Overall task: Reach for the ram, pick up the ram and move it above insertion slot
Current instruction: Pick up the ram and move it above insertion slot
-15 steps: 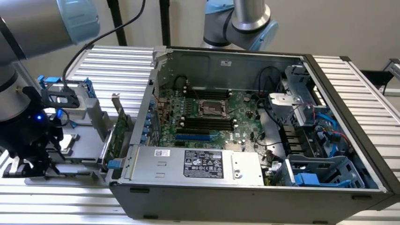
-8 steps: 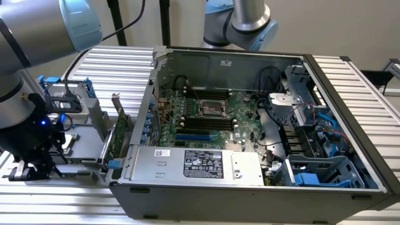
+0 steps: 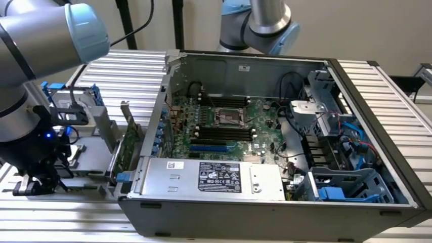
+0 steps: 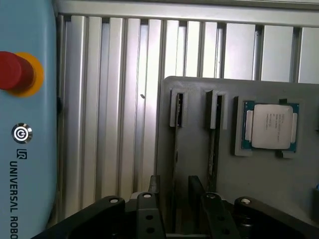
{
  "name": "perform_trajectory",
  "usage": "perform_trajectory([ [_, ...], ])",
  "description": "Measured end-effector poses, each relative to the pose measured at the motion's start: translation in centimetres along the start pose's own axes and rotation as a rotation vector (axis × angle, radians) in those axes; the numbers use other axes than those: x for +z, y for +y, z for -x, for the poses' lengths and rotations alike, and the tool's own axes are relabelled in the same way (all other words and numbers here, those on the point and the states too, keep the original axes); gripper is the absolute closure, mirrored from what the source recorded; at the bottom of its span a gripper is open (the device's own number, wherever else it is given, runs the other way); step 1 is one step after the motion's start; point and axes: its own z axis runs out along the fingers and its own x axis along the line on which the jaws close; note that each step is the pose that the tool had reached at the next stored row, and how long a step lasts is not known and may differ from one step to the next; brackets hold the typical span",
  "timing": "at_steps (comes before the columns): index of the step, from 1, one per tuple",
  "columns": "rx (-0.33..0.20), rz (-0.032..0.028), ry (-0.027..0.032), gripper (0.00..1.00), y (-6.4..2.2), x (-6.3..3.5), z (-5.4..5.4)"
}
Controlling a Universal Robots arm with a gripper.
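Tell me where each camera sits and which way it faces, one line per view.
Exterior view: sits high off the arm, looking down into the open computer case on the slatted table; arm joints and the gripper show at the exterior view's left.
Wrist view: rides on the wrist, looking down past the open gripper onto the grey parts holder and a processor.
Shared: the gripper, the grey parts holder, the slatted table.

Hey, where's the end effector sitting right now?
The end effector is at the exterior view's far left, low over the grey parts tray, outside the computer case, with the upright green expansion card between them.
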Motion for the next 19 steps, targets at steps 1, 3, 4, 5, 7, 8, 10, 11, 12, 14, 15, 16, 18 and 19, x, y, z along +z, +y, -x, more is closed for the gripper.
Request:
perform_trajectory([
  [1, 0.000, 0.0000, 0.0000, 0.64, -0.01, 0.18, 0.0],
  [3, 0.000, 0.0001, 0.0001, 0.64, -0.02, 0.55, 0.0],
  [4, 0.000, 0.0000, 0.0001, 0.64, -0.02, 0.73, 0.0],
  [5, 0.000, 0.0000, 0.0000, 0.64, -0.02, 0.91, 0.0],
  [7, 0.000, 0.0000, -0.0001, 0.64, -0.03, 1.28, 0.0],
  [8, 0.000, 0.0001, 0.0000, 0.64, -0.03, 1.46, 0.0],
  [10, 0.000, 0.0000, -0.0008, 0.64, -0.04, 1.82, 0.0],
  [11, 0.000, -0.0001, -0.0028, 0.64, -0.05, 1.99, 0.0],
  [12, 0.000, 0.0000, -0.0061, 0.64, -0.06, 2.09, 0.0],
  [14, 0.000, -0.0006, -0.0178, 0.64, -0.08, 2.27, 0.0],
  [15, -0.001, -0.0008, -0.0230, 0.64, -0.08, 2.35, 0.0],
  [16, -0.001, -0.0009, -0.0234, 0.64, -0.08, 2.39, -0.1],
  [18, -0.001, -0.0004, -0.0234, 0.66, -0.09, 2.43, -0.1],
  [19, -0.001, 0.0000, -0.0233, 0.66, -0.08, 2.43, -0.1],
])
